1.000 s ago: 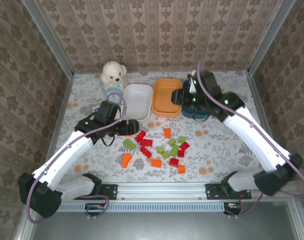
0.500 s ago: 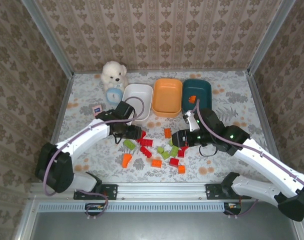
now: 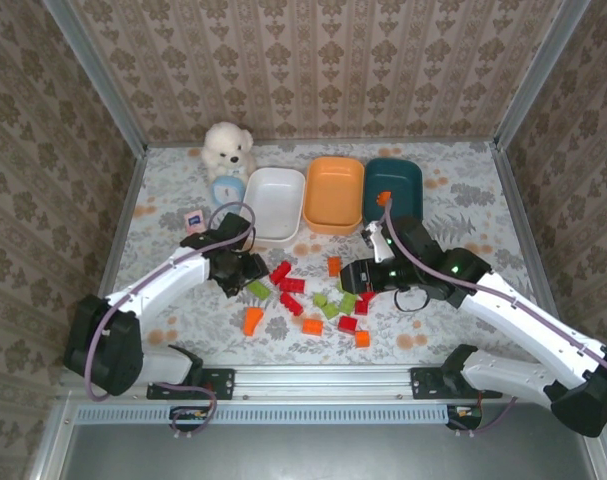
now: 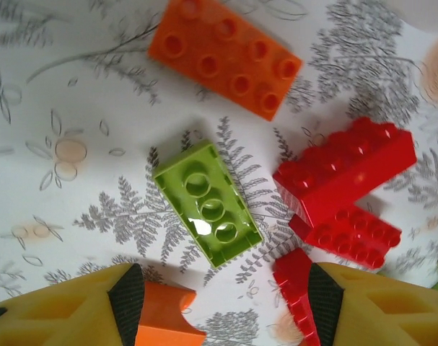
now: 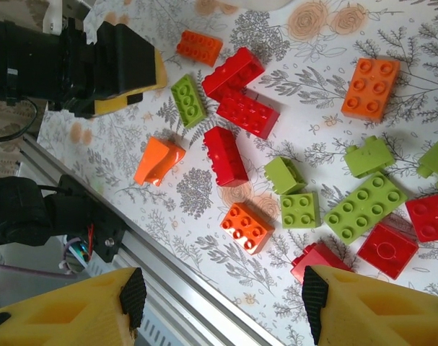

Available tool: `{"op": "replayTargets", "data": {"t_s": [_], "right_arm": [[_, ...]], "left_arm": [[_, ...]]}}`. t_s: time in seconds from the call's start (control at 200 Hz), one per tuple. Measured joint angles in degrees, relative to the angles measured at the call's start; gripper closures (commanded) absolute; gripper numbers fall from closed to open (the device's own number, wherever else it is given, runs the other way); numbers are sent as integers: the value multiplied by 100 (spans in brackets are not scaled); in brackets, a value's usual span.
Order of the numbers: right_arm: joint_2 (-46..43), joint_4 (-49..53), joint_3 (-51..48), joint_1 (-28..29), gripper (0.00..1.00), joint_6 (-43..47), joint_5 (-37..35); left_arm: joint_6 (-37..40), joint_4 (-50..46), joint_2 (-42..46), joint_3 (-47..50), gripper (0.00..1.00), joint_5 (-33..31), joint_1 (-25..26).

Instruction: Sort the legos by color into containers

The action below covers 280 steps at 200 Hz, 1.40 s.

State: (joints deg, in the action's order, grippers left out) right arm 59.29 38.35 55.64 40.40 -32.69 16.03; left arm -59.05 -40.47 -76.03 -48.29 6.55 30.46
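Observation:
Red, orange and light green legos [image 3: 318,295] lie scattered mid-table. My left gripper [image 3: 248,272] hovers open at the pile's left end. In its wrist view, an upturned green brick [image 4: 208,203] lies just ahead of the jaws. An orange piece [image 4: 164,317] rests by the left pad and a red brick [image 4: 294,288] by the right, with bare table between them. My right gripper [image 3: 353,277] hangs open over the pile's right side, with an orange brick [image 5: 247,228] ahead of its fingers. The white [image 3: 258,205], orange [image 3: 328,222] and teal [image 3: 408,190] containers line the back. One orange brick [image 3: 384,198] lies in the teal dish.
A white plush toy [image 3: 228,147] and a small blue clock [image 3: 228,188] stand left of the white dish. A small card [image 3: 194,220] lies nearer the left wall. The metal rail [image 5: 204,277] runs along the table's near edge.
My right arm has come back from the teal dish to the pile, and an orange brick now shows in that dish. My left gripper narrowed and shifted toward the green brick.

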Motion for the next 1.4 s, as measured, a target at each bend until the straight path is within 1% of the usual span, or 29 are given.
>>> {"op": "replayTargets", "data": {"t_s": [0.065, 0.135, 0.305, 0.54, 0.705, 0.935, 0.96, 1.075, 1.125, 1.25, 1.305, 1.4], "right_arm": [[39, -138, -17, 0, 37, -2, 127], [46, -295, -76, 0, 36, -2, 297], [46, -516, -214, 0, 34, 0, 597], [33, -546, -214, 0, 34, 37, 675], [0, -546, -214, 0, 34, 66, 673], [-33, -546, -214, 0, 34, 85, 671], [-33, -546, -214, 0, 34, 85, 671], [-33, -551, -214, 0, 34, 83, 671], [-33, -553, -214, 0, 34, 83, 671], [-35, -555, -214, 0, 34, 85, 669], [-37, -553, -214, 0, 34, 83, 667], [-52, -553, -214, 0, 34, 83, 645]], "left_arm": [[-555, 17, -61, 2, 35, -35, 4], [-964, 46, -181, 2, 36, -57, 2], [-1484, 278, -684, -7, 36, -59, -52], [-1646, 310, -1198, -267, 38, -109, -55], [-1759, 260, -1414, -295, 45, -125, -55], [-1818, 105, -1569, -378, 47, -186, 83], [-1821, 105, -1598, -393, 48, -188, 109], [-1878, 146, -1749, -433, 60, -214, 170], [-1888, 151, -1803, -437, 64, -251, 186], [-1906, 146, -1786, -444, 65, -328, 234], [-1906, 144, -1779, -444, 69, -361, 247], [-1904, 111, -1733, -444, 70, -439, 258]]}}
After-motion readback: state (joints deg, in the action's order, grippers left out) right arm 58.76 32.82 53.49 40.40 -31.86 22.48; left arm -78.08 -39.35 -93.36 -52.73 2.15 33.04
